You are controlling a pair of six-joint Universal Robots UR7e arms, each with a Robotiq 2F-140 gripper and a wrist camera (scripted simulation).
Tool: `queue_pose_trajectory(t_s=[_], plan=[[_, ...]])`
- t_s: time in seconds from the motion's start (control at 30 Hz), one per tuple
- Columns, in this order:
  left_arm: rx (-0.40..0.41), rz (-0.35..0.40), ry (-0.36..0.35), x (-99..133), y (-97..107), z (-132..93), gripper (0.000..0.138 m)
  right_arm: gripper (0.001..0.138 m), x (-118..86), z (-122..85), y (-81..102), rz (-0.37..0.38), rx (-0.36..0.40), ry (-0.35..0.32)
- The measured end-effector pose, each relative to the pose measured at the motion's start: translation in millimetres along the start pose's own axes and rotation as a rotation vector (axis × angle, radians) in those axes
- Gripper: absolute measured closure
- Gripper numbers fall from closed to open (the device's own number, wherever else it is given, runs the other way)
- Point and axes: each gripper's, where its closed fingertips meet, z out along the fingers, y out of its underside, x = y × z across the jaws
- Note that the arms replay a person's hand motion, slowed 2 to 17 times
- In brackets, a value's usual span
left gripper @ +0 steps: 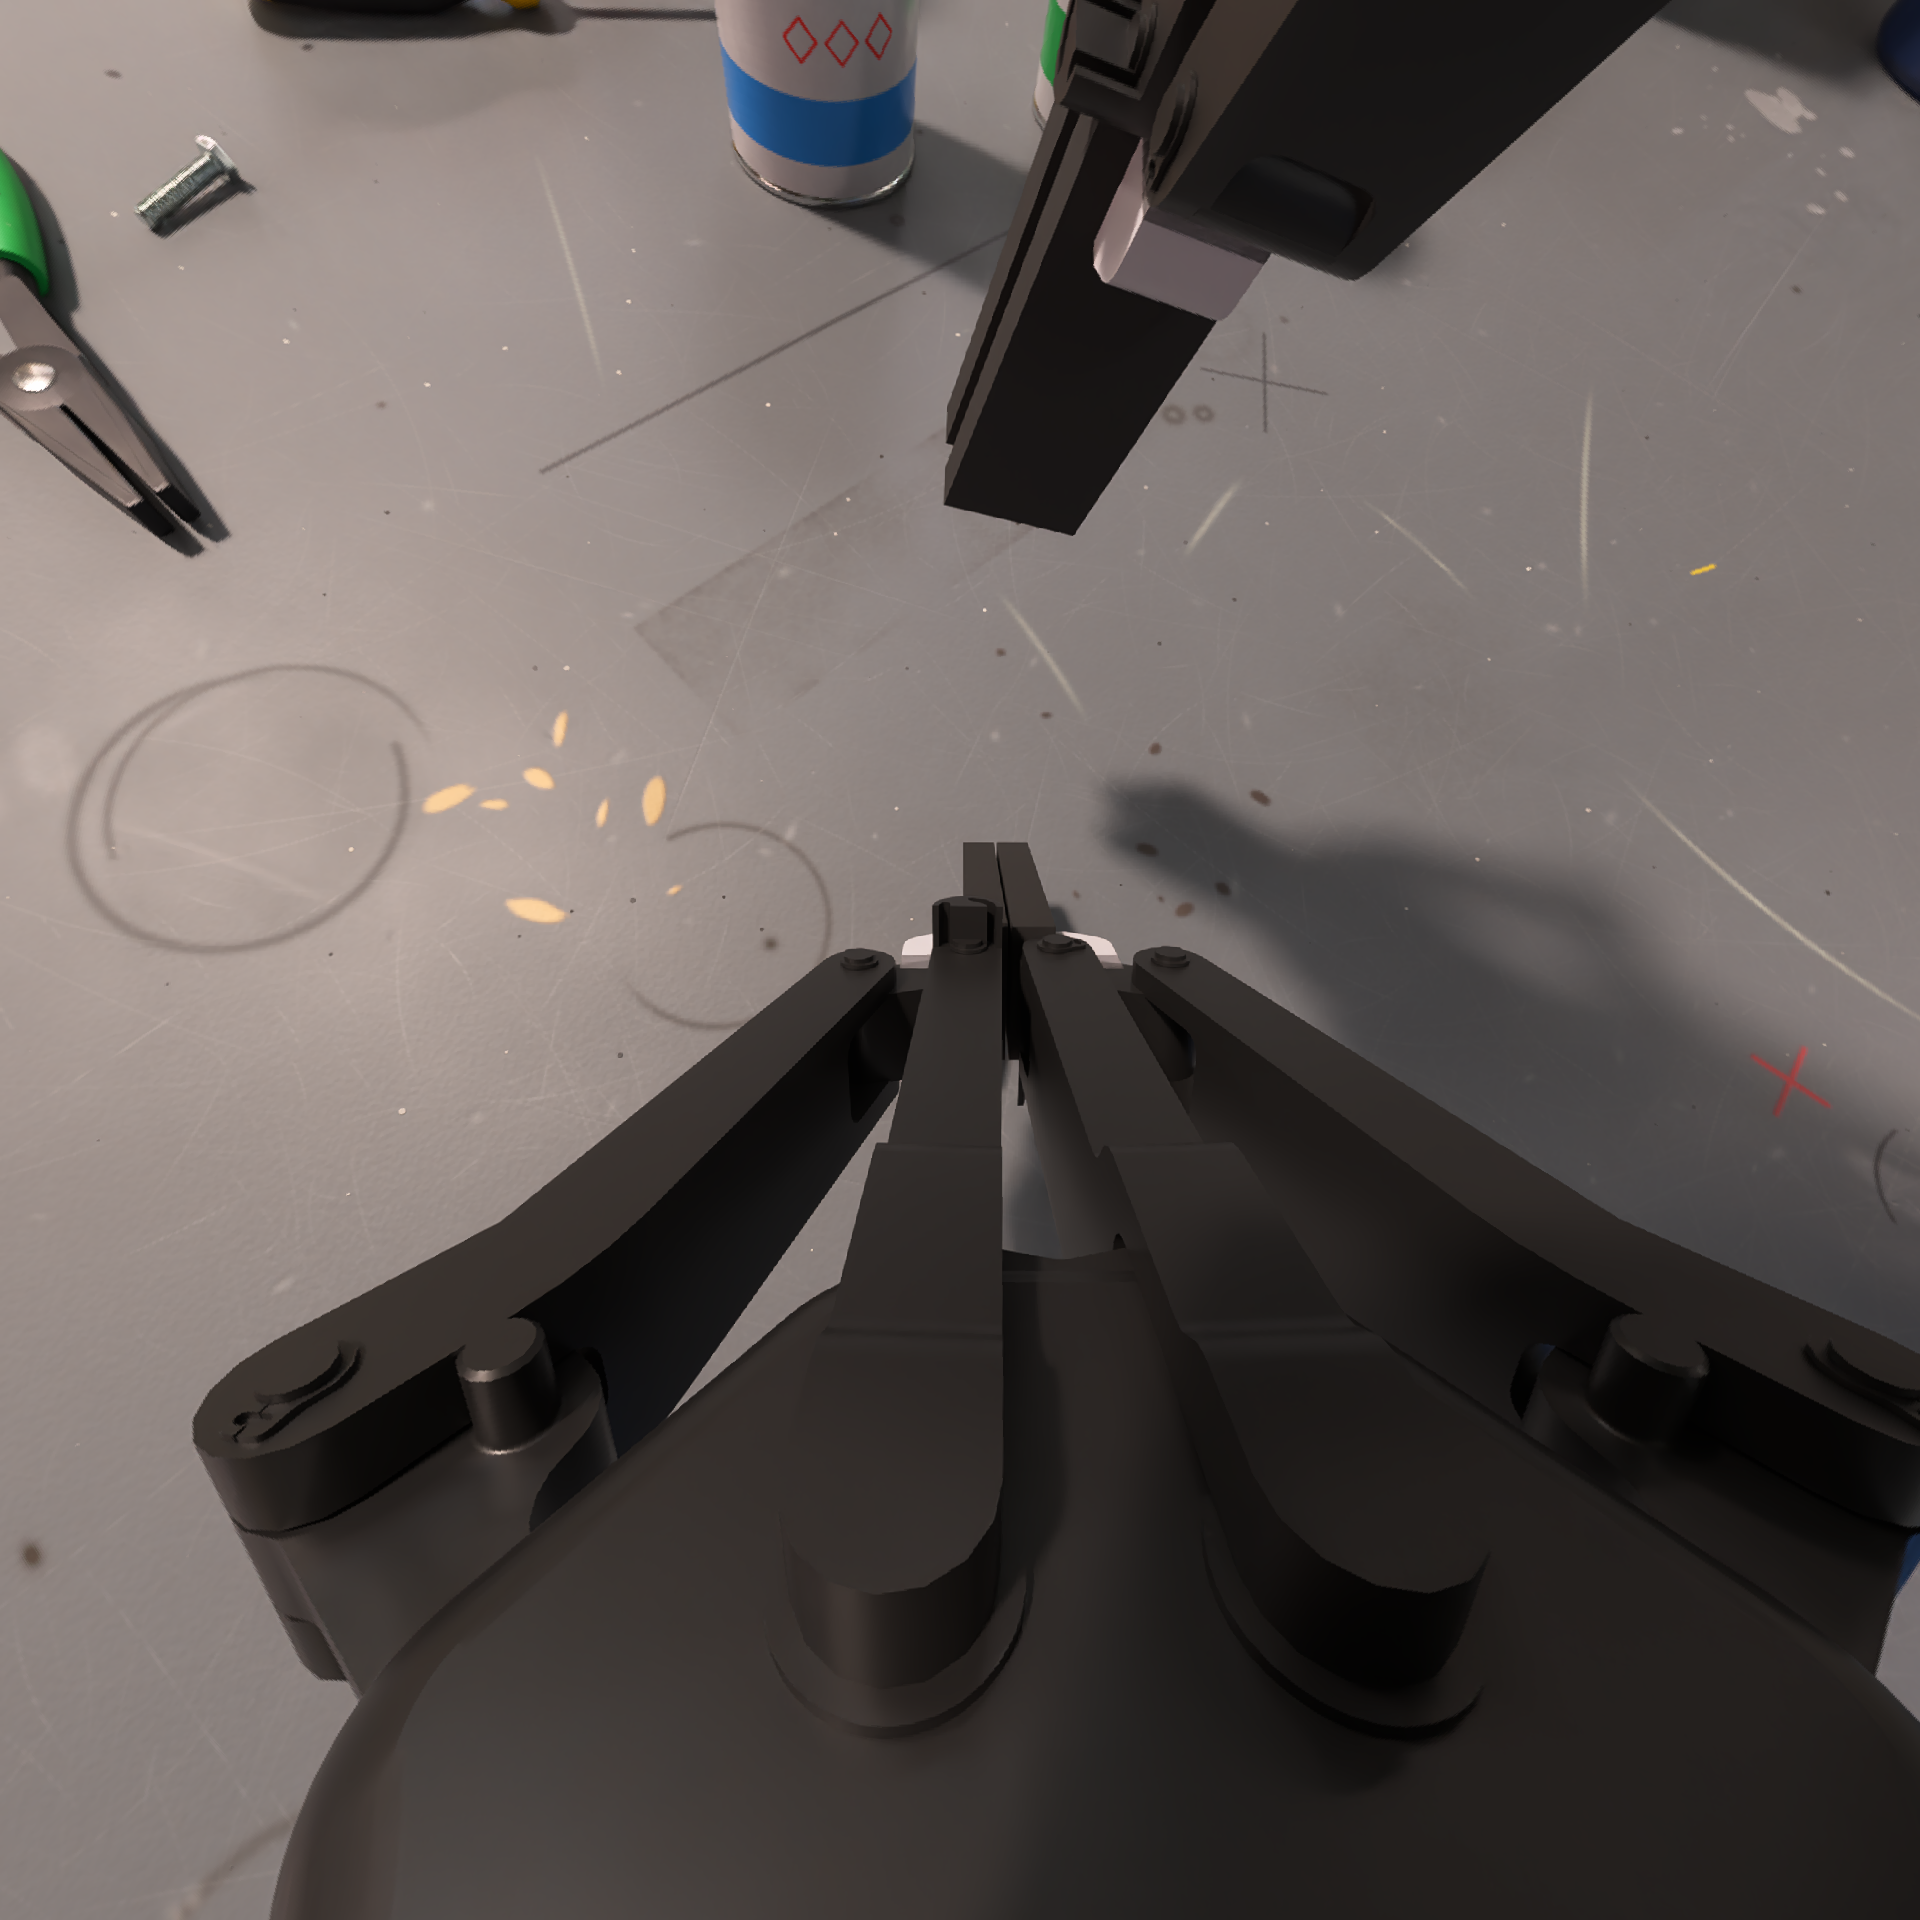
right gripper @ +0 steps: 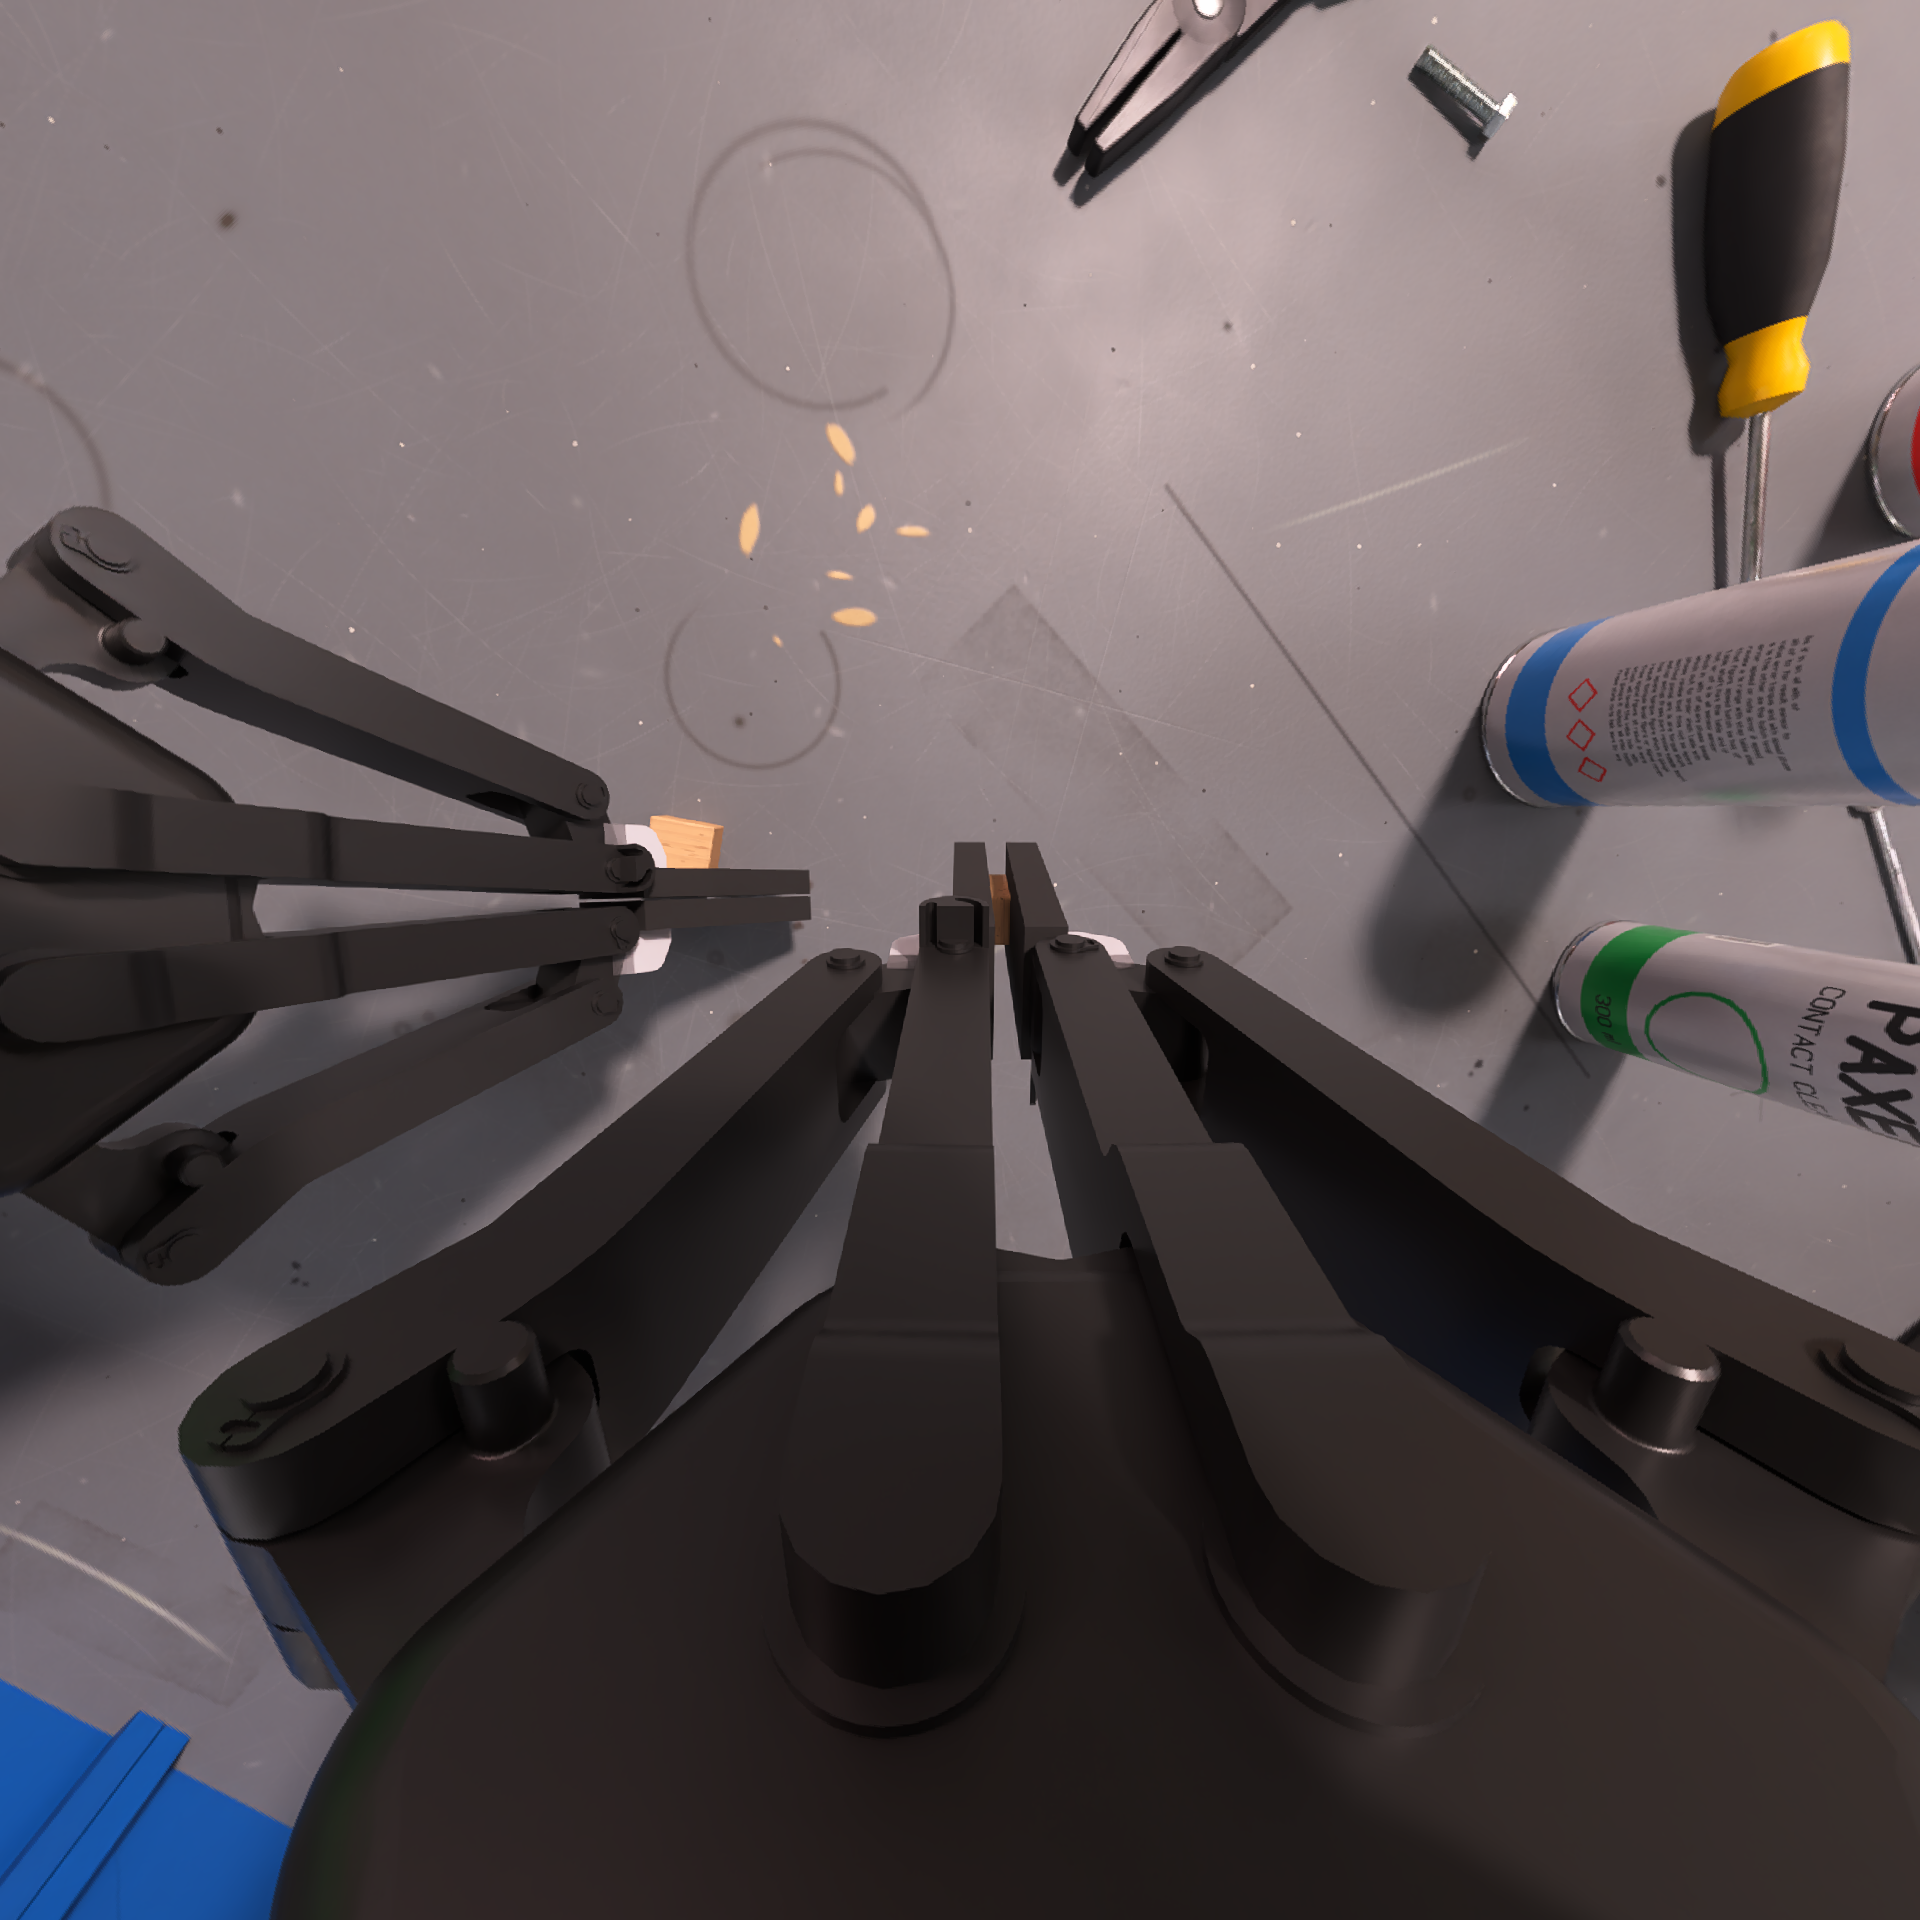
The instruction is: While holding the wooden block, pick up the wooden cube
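In the right wrist view my right gripper (right gripper: 1000,868) is shut on a small wooden block (right gripper: 1000,909), of which only a thin slice shows between the fingers. My left gripper (right gripper: 802,896) comes in from the left with its fingers pressed together and nothing between them. A light wooden cube (right gripper: 686,840) shows just beyond its finger knuckle; I cannot tell if they touch. In the left wrist view my left gripper (left gripper: 995,868) is shut above bare table, no wood shows, and one finger (left gripper: 1049,416) of the right gripper hangs at the top right.
Green-handled pliers (left gripper: 83,416) and a bolt (left gripper: 187,182) lie far left. A blue-banded can (right gripper: 1704,707), a green-banded can (right gripper: 1745,1018) and a yellow-black screwdriver (right gripper: 1766,229) stand at the right of the grey table (right gripper: 416,364). A blue object (right gripper: 83,1808) is at the bottom left.
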Motion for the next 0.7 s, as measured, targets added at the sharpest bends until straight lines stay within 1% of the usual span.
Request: queue_pose_trajectory(t_s=[0.43, 0.53, 0.7], plan=[[0.033, -0.002, -0.074, -4.5, -1.4, 0.7, 0.138, 0.134, -3.2, -0.9, -2.7, -0.013, -0.013, 0.013], [0.038, 0.009, -0.072, -2.4, -2.0, -0.4, 0.138, 0.134, -3.9, -0.5, -2.9, -0.015, -0.018, 0.012], [0.033, 0.031, -0.038, 5.2, -1.2, -2.9, 0.138, 0.134, -1.8, 0.6, -2.3, -0.017, -0.028, 0.021]])
